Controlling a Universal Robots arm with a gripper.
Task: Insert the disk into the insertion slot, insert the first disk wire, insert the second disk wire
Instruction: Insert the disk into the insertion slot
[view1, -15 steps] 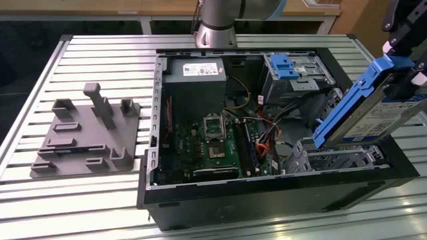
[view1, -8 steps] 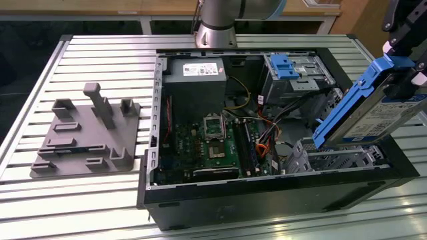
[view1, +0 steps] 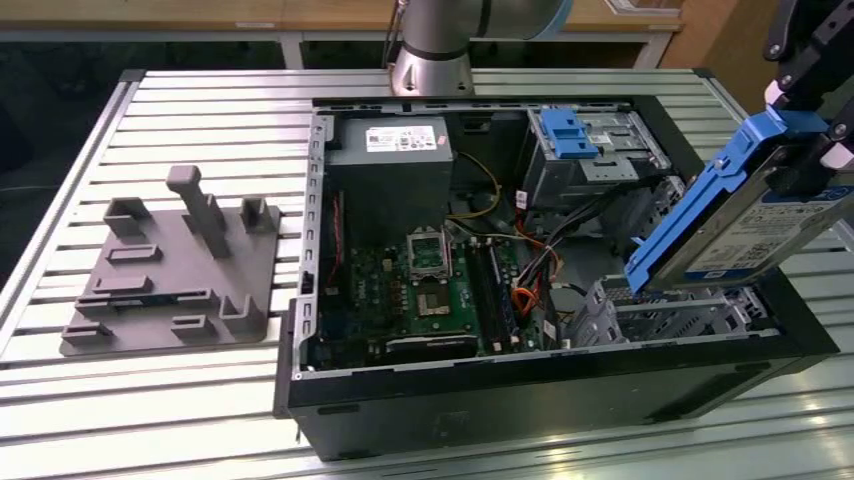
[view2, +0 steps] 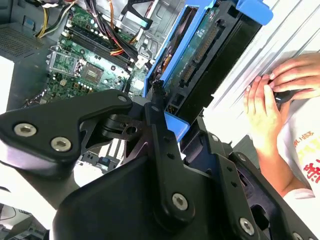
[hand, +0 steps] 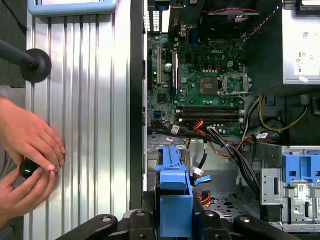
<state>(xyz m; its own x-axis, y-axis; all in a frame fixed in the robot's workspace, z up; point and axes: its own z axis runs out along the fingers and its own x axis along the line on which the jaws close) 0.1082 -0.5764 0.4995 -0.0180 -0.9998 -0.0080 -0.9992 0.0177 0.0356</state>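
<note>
Claw (view1: 814, 165): clamped on the disk, one finger on either face. It stands above the near corner of the case on the exterior view's right.
Disk (view1: 747, 215): held clear of the case and steeply tilted. Its blue carrier frames the grey body, and the white label faces the exterior view. The low end points down at the insertion slot, and the high end is in the claw. In the second wrist view the disk (view2: 200, 60) shows its connector edge between the black claw links.
Insertion slot (view1: 681, 312): low perforated silver bay in the near corner of the case, directly under the disk's low end. Whether the carrier touches the bay's top edge cannot be told.
Computer case (view1: 534, 400): lies on its side on the desk, open side up.
Motherboard (view1: 427, 290): green, near the middle of the case.
Power supply (view1: 394, 150): grey box at the far end of the case.
Taller cage (view1: 581, 140): silver, with a blue clip, at the far end beside the power supply.
Cable bundle (hand: 225, 145): black, orange and red leads between the motherboard and the cages.
Desk (view1: 200, 110): slatted metal.
Grey fixture (view1: 174, 270): block with upright posts, well apart from the case on the exterior view's left.
Hands (hand: 30, 150): a person's two hands on the desk beside the case, closed around a small black knob (hand: 27, 168).
</note>
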